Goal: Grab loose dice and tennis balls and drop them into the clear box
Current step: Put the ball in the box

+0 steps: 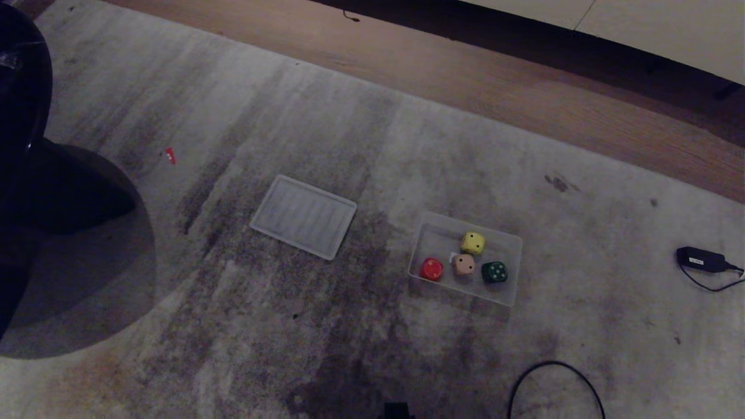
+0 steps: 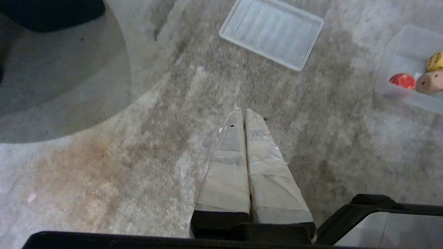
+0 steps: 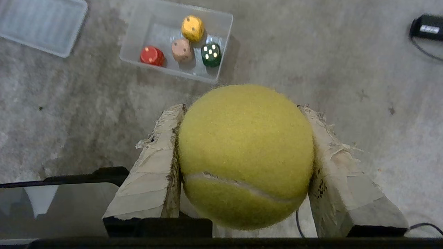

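- Right gripper clamps a tennis ball between its taped fingers, above the carpet
- Left gripper hangs with fingers pressed together, empty
- Four dice sit inside the clear box

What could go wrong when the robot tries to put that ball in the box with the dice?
The right gripper holds the tennis ball only by its sides, so it might slip out early and roll off across the carpet. The clear box is shallow, and four dice already crowd one end, so a dropped ball could bounce out or land on them. The box is light-looking and might get nudged.
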Available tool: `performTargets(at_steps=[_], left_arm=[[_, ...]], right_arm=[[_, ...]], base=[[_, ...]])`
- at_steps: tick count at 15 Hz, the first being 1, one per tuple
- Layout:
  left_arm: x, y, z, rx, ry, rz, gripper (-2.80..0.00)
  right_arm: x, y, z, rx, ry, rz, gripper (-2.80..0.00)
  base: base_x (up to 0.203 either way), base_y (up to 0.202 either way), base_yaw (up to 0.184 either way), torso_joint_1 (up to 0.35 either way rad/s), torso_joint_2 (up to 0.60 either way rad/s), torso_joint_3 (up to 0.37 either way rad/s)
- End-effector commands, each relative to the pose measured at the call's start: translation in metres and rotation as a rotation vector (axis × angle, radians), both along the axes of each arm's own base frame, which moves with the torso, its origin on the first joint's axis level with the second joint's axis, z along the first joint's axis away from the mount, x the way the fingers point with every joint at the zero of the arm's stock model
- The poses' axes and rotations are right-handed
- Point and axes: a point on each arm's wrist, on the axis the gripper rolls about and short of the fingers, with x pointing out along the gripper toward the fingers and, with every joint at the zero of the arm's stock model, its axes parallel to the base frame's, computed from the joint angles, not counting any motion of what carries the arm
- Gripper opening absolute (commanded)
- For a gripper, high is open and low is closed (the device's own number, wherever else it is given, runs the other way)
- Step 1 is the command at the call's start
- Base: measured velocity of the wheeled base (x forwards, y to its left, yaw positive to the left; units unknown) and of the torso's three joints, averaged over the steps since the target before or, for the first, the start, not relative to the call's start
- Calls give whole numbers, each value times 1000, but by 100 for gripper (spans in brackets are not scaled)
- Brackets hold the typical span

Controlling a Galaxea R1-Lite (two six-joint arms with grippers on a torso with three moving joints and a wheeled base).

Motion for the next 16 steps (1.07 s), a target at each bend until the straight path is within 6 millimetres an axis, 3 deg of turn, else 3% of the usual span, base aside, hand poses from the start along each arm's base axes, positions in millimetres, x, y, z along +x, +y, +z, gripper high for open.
performTargets(at_steps=[1, 16], left_arm=[[0, 0, 0, 0, 3, 1, -280], [0, 0, 0, -3, 3, 1, -280]], right_arm=[[0, 0, 0, 1, 2, 0, -280], [0, 0, 0, 1, 2, 0, -280]], base=[[0, 0, 0, 2, 0, -205], [0, 0, 0, 2, 3, -197]])
